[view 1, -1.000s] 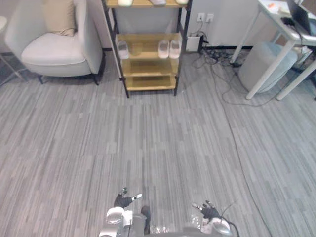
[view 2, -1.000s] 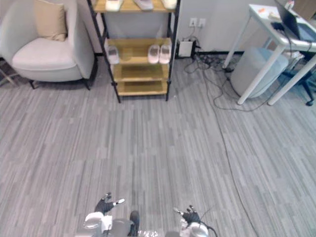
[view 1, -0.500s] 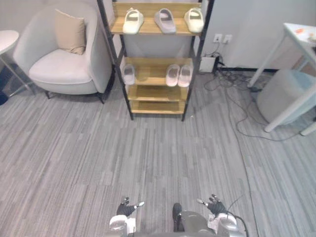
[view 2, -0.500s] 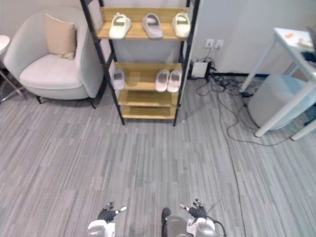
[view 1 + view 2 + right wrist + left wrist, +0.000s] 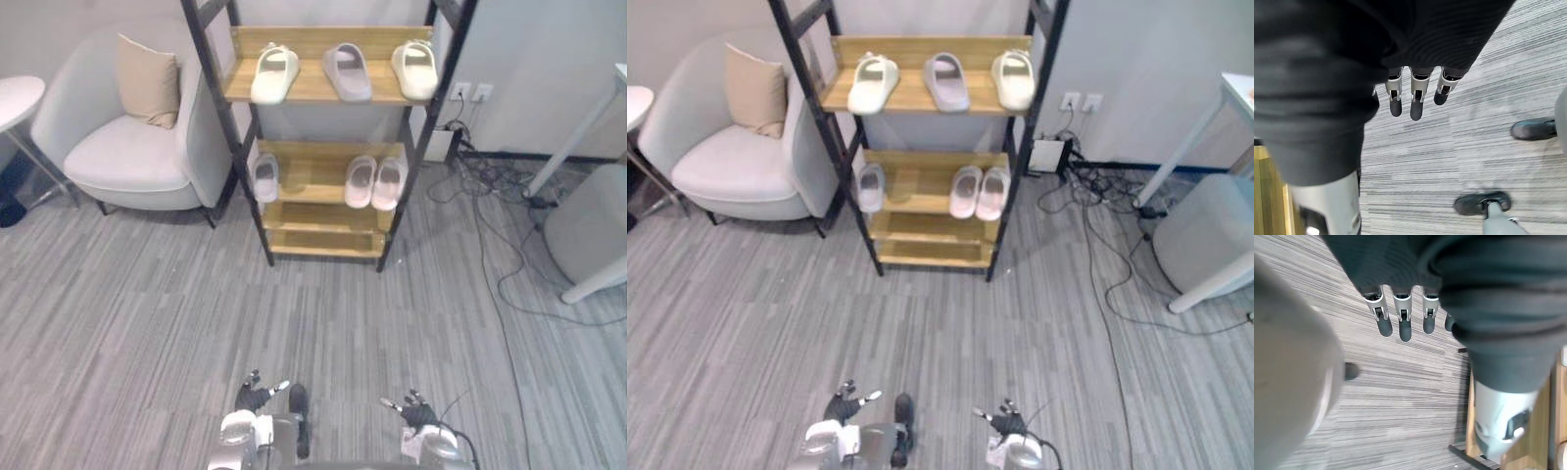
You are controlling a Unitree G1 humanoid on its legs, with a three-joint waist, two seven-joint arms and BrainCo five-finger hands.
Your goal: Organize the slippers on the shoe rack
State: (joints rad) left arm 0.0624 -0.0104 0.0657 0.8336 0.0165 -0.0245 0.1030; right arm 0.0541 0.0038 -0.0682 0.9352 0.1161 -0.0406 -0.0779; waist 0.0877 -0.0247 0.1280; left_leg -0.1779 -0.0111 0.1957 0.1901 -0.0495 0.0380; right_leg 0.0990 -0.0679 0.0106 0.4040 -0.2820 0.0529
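The left hand [image 5: 257, 394] and right hand [image 5: 415, 411] hang well short of the shoe rack [image 5: 323, 243], fingers straight and loose, holding nothing, over the grey floor [image 5: 147, 323]. On the rack's top shelf lie three slippers [image 5: 347, 70] in a row. Its middle shelf holds a single slipper [image 5: 265, 177] at the left end and a pair [image 5: 375, 182] at the right. An armchair [image 5: 137, 162] stands just left of the rack.
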